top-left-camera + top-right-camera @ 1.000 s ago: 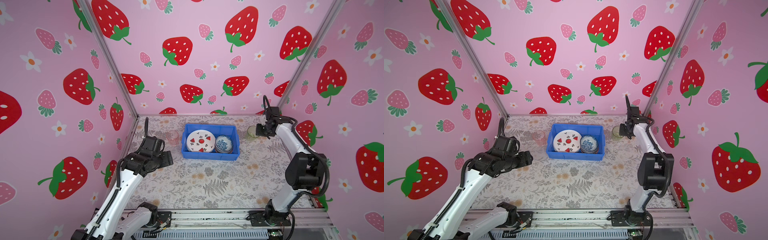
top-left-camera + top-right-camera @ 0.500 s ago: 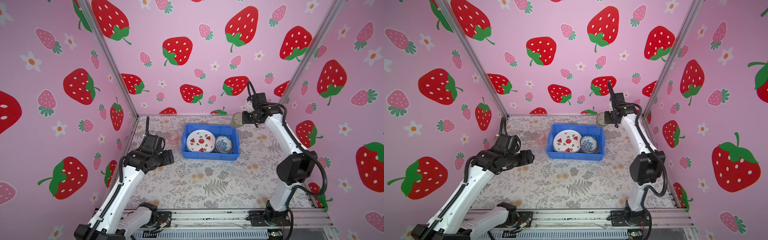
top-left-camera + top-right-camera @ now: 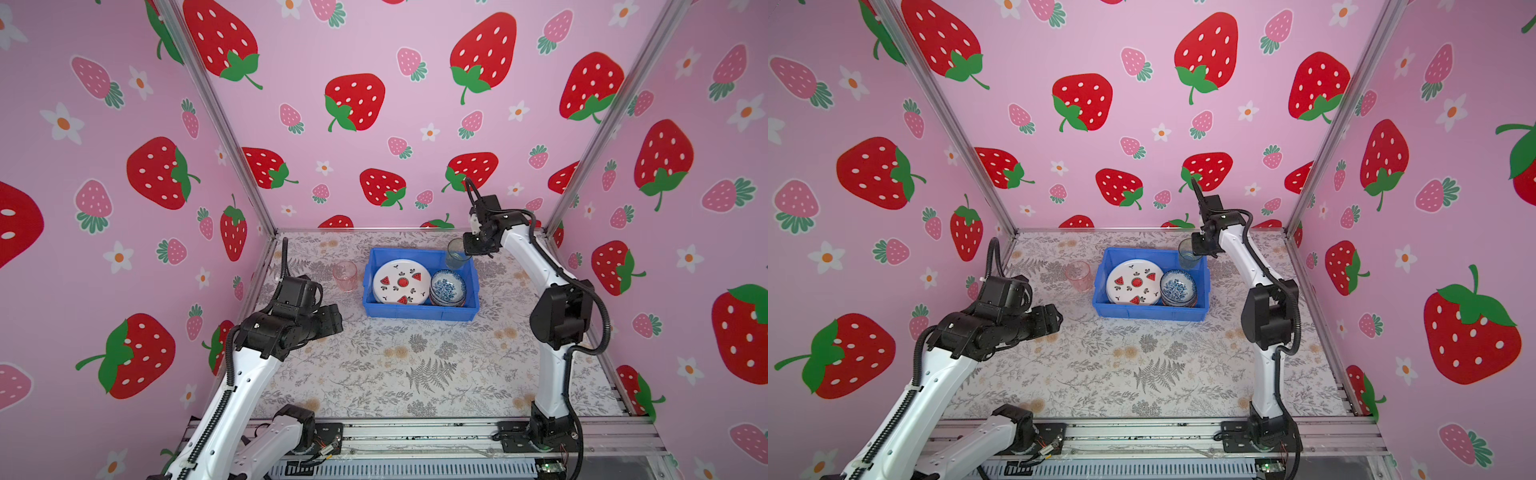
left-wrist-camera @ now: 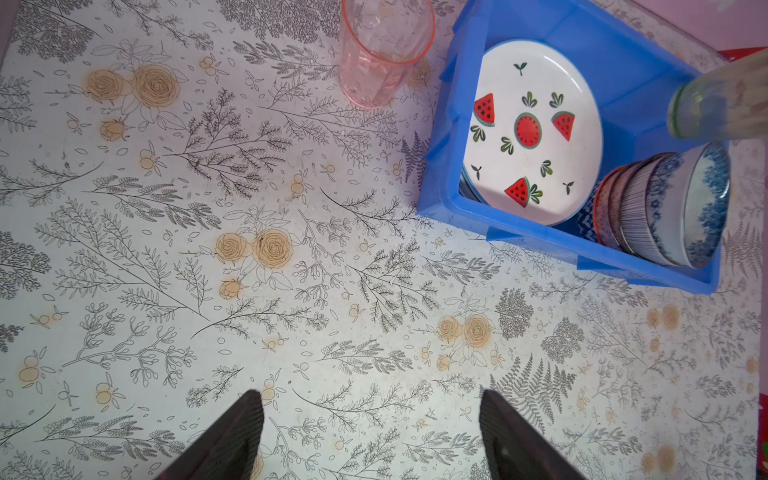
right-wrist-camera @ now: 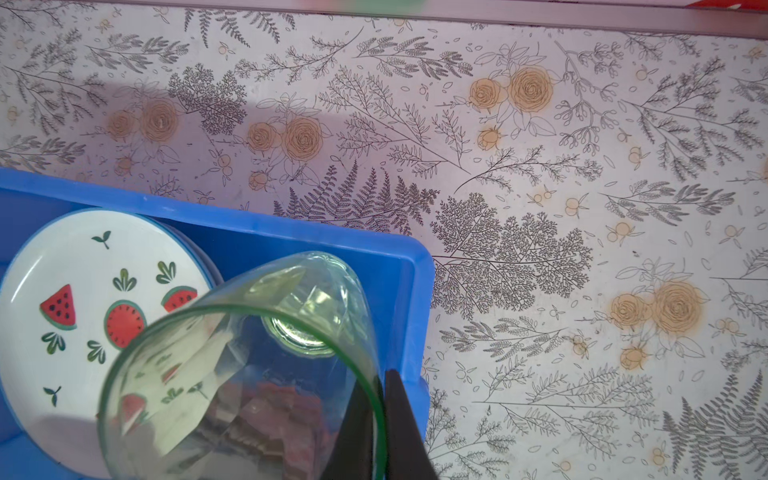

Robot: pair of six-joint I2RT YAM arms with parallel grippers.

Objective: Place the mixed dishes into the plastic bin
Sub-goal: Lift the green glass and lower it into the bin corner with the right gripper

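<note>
In both top views, my right end effector (image 3: 471, 246) was clamped on the rim of the green tumbler (image 3: 457, 254), carrying it roughly upright over the 1 o'clock corner of the blue bin (image 3: 419, 313). A second earlier that tumbler had been out past the bin's 2 o'clock side, above the bench (image 3: 415, 365). It had since swung in across the wall, so I judged that only lowering and letting go remained for this piece. The watermelon plate (image 3: 1133, 282) and the stacked bowls (image 3: 1177, 289) already lay inside. The pink tumbler (image 3: 1079, 276) stood on the bench just beside the bin at its 9 o'clock. My left end effector (image 3: 1054, 320) waited at about 8 o'clock, well apart from it, barely moved.

From my left wrist, my fingers (image 4: 232, 436) stood wide apart with nothing between them. Beyond them the pink tumbler (image 4: 384, 54) stood upright beside the bin's wall (image 4: 540, 239), the last piece outside it.

From my right wrist, one finger (image 5: 399, 424) pressed the outside of the green tumbler's (image 5: 249, 365) rim, its mate dark just inside it. The base hung inside the bin's corner (image 5: 415, 266), next to the plate (image 5: 83, 291). I could not tell whether it touched the floor.
</note>
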